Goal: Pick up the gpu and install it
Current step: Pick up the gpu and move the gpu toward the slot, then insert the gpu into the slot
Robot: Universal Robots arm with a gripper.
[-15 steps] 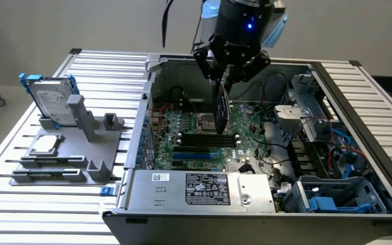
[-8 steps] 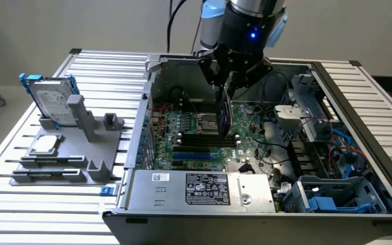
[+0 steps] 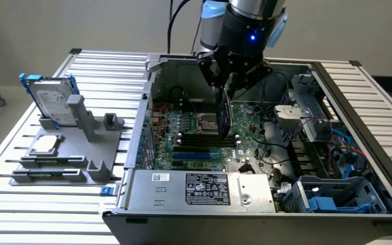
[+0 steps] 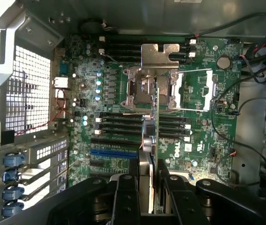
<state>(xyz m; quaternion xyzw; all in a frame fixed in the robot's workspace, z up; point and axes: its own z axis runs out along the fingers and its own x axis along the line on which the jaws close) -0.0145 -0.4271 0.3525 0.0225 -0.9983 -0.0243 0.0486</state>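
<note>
My gripper [image 3: 228, 86] is shut on the gpu [image 3: 226, 116], which hangs on edge inside the open computer case [image 3: 143, 109], just above the green motherboard [image 3: 194, 133]. Its black cover faces the exterior view's left. In the wrist view the gpu [image 4: 150, 140] runs edge-on out from between the two black fingers [image 4: 125, 197] of the gripper [image 4: 146, 185]. It reaches over the black memory slots toward the processor socket [image 4: 151, 89]. A blue card slot [image 4: 114, 152] lies on the motherboard [image 4: 198, 140] beside the gpu.
A grey fixture [image 3: 90, 153] on the slatted table holds a silver hard drive with blue rails [image 3: 49, 99] and a square processor chip [image 3: 46, 144]. The case contains a power supply [image 3: 203, 189], a blue drive cage [image 3: 336, 196] and loose cables [image 3: 339, 148].
</note>
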